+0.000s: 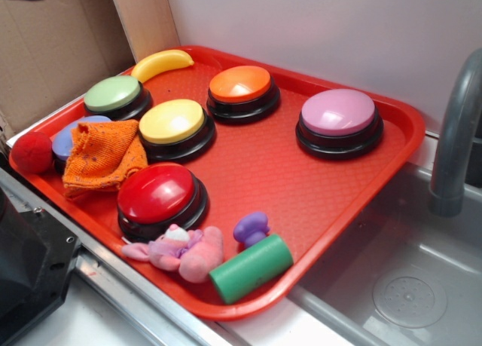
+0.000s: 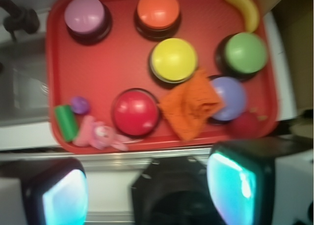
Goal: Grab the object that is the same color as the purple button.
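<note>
The object, a small glossy purple lumpy toy (image 1: 251,228), lies near the front edge of the red tray (image 1: 399,146), between a pink plush animal (image 1: 181,252) and a green cylinder (image 1: 251,267). The purple button (image 1: 339,118) stands at the tray's far right. In the wrist view the purple toy (image 2: 80,105) is at the lower left and the purple button (image 2: 86,16) at the top left. My gripper (image 2: 147,188) hovers high over the tray's near side, above the robot's base, open, with nothing between its fingers (image 2: 235,181).
On the tray also stand red (image 1: 158,195), yellow (image 1: 173,124), orange (image 1: 241,88), green (image 1: 114,96) and periwinkle-blue (image 1: 71,135) buttons, along with an orange cloth (image 1: 102,156), a red ball (image 1: 32,151) and a banana (image 1: 162,63). A sink (image 1: 407,286) with a grey faucet (image 1: 456,135) lies to the right.
</note>
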Controlling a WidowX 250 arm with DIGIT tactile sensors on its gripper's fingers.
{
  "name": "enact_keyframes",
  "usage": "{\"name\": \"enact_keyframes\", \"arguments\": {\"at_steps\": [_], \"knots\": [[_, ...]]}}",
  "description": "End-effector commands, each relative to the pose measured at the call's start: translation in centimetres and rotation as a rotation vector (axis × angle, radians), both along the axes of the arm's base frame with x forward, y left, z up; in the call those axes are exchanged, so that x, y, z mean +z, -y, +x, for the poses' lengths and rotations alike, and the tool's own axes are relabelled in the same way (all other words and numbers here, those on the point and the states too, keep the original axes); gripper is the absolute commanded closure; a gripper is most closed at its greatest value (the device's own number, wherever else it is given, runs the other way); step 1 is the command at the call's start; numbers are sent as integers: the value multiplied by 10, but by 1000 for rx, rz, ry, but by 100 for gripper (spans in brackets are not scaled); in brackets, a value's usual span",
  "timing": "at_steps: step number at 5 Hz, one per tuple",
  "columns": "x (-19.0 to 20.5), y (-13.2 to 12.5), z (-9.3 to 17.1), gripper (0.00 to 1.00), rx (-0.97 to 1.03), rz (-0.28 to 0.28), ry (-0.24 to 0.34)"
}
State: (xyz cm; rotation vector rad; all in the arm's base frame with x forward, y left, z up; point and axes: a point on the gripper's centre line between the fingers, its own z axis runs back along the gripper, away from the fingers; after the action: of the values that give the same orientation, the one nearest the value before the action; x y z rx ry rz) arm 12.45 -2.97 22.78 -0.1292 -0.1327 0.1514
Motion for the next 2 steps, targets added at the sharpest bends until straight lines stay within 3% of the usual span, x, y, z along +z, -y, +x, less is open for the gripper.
{"name": "enact_keyframes", "arguments": {"at_steps": [1, 2], "knots": [[-30, 29, 29, 0, 269, 9, -17], [-56, 46, 43, 0, 354, -10, -31]]}}
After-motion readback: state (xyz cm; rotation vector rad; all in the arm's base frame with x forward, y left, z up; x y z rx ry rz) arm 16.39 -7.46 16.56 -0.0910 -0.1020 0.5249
